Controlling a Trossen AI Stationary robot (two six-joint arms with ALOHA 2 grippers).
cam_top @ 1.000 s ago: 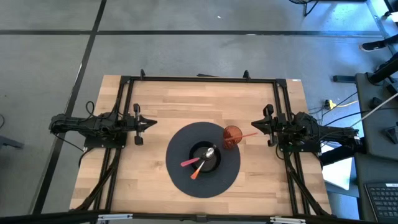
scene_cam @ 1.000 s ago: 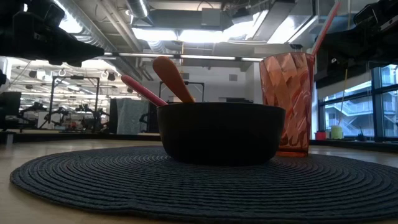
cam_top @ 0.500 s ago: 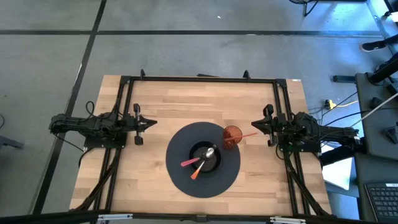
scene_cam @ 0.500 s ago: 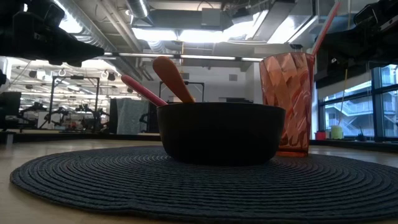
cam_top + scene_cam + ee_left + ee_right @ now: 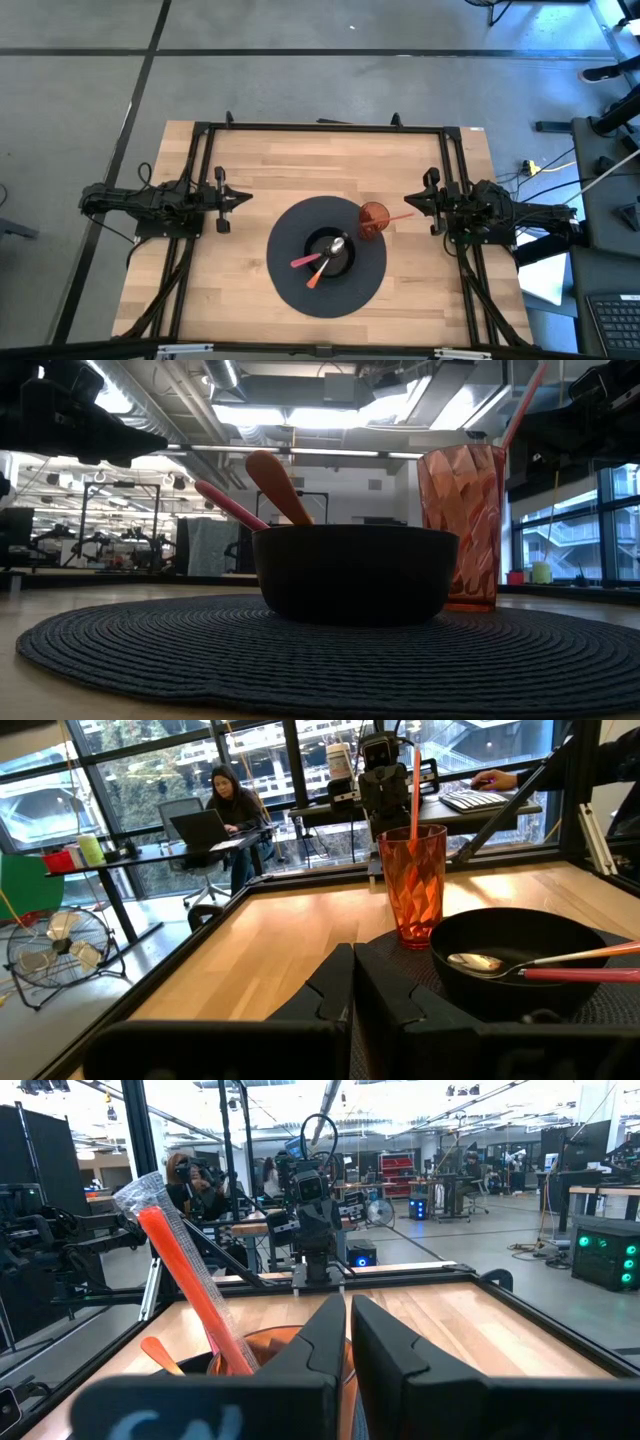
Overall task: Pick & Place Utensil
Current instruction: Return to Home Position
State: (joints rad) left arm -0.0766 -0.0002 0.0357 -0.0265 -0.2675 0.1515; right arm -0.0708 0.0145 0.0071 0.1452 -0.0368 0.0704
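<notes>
- Wooden table (image 5: 260, 160), dark mat (image 5: 288, 288) centered.
- Pink fork (image 5: 305, 261), orange spoon (image 5: 317, 276) in black bowl (image 5: 332, 240), well apart from left gripper (image 5: 246, 198), right gripper (image 5: 407, 201).
- Fingers together on both.

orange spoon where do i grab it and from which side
Grip the orange spoon by its free end, which juts over the bowl rim on the side of the left arm, raised off the mat. Come from above, jaws across the handle, clear of the pink fork beside it.
</notes>
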